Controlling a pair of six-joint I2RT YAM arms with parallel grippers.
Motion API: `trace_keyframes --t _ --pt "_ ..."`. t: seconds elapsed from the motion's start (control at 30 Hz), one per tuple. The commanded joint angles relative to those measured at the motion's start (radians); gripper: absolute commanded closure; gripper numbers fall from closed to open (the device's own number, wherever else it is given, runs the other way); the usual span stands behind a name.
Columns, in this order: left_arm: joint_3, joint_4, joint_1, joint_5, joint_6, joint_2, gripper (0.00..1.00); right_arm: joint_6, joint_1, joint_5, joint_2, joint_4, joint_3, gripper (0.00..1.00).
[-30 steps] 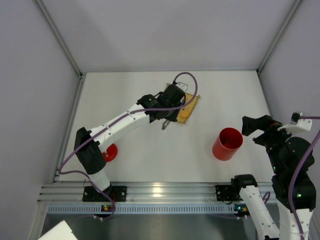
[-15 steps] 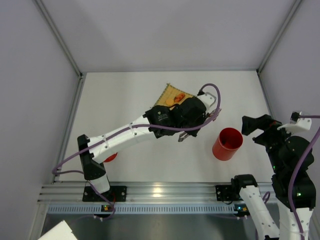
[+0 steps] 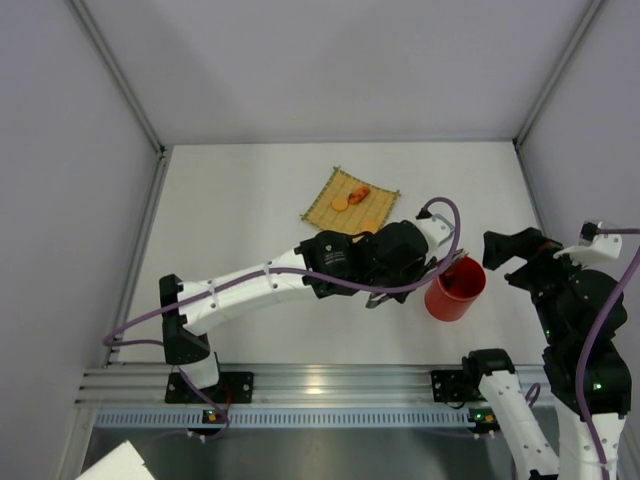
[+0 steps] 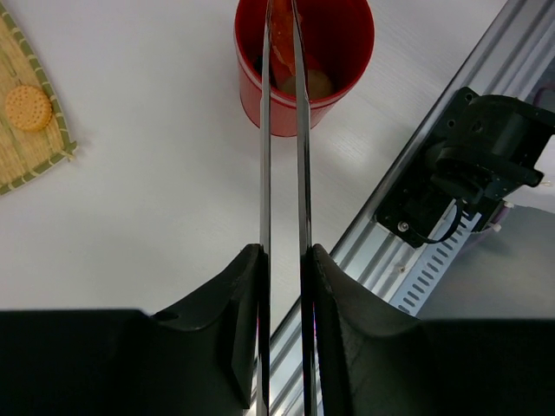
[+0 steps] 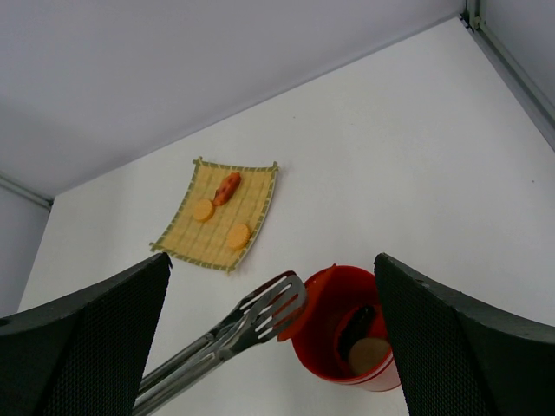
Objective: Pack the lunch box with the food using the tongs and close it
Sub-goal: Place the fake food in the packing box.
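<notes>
Left wrist cam: left gripper (image 4: 284,253) is clamped on the tongs (image 4: 279,147) — pads press both slim arms inward, so they run nearly parallel w/ only a thin gap. Reason for the squeeze: a red food piece (image 4: 281,54) is pinched betw. the tong tips, right over the open mouth of the lunch box (image 4: 328,111), close to its near rim. Can't tell if the piece touches the rim. Grip is at the handle end, giving long reach, so the arm needn't crowd the cup.

Lunch box stands upright on the table (image 3: 250,190), open, in front of the right arm; lid not in view. Already inside: a dark piece (image 5: 357,322) and a pale round one (image 5: 369,354).

Right gripper (image 5: 270,264) has jaws spread wide, holds nothing and hovers above the box, prob. parked out of the way or ready to steady it.

Mat (image 3: 352,205) lies well apart from the box, w/ three pieces on it: two orange rounds (image 5: 202,209) and a reddish long one (image 5: 228,186).

Judgement: drop step, task approx halfway. Next — ease the squeeze w/ tips centred over the mouth. Releasing at the rim risks the piece bouncing outside.
</notes>
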Motion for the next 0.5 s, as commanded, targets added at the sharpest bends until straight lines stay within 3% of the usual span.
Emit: trace_keyframes --t 0.0,0.47 --pt "0.014 0.042 -0.011 0.014 -0.013 -0.032 0.68 0.004 -0.012 -0.008 0.008 0.001 0.034 0.01" --pt "0.005 0.044 -0.022 0.036 -0.010 -0.009 0.57 0.008 -0.012 -0.008 -0.004 0.000 0.014 0.01"
